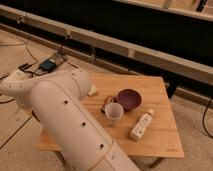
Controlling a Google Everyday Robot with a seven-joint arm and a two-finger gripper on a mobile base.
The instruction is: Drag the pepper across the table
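Pepper and closed pincer both hidden behind the arm [65,120] over the table [160,135].

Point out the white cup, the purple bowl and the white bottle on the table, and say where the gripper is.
white cup [114,113]: camera view, its rim.
purple bowl [129,99]: camera view, its inside.
white bottle [141,126]: camera view, its body.
gripper: hidden behind the robot's arm, at the table's left side.

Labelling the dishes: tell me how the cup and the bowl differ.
The cup is white, the bowl dark purple. The cup is tall and narrow, the bowl wide and shallow. Both stand upright on the table. The end effector is hidden behind the arm, which covers the table's left part in this view.
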